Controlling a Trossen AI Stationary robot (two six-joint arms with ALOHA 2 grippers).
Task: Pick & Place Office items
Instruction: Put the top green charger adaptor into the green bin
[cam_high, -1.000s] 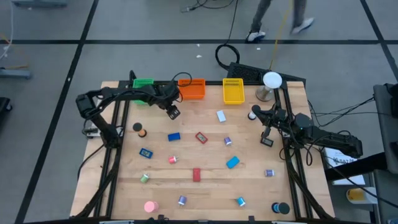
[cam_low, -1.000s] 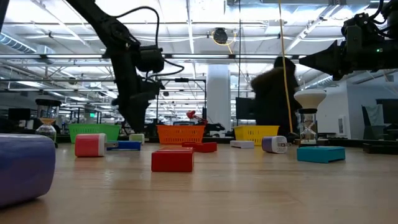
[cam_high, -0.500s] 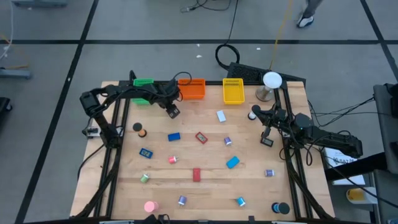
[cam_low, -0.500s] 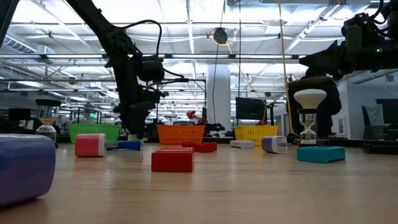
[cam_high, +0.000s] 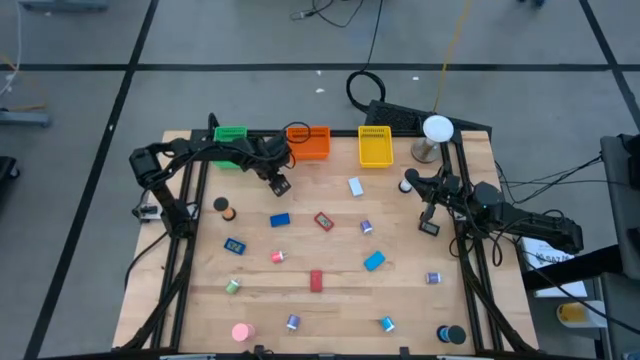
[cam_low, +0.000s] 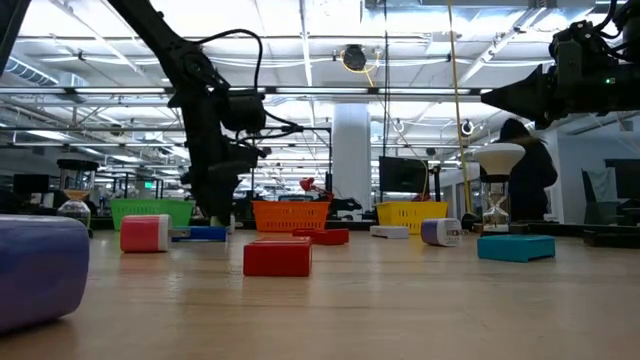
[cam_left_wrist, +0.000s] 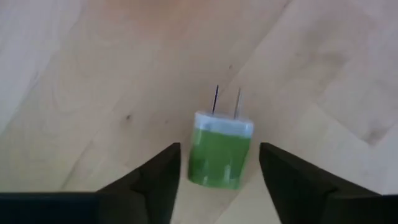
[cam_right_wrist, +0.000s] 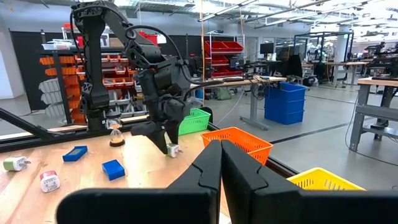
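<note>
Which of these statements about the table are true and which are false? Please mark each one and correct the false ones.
1. The left pincer has its fingers open on either side of a green plug adapter that lies on the wood. True.
2. The right pincer is open wide. False: its two fingers are shut against each other, holding nothing.
3. The orange tray stands between the green tray and the yellow tray at the far edge. True.
4. The red block lies inside the yellow tray. False: it lies on the bare table, in the near half.
5. The green plug adapter's two metal prongs point away from the left pincer. True.
</note>
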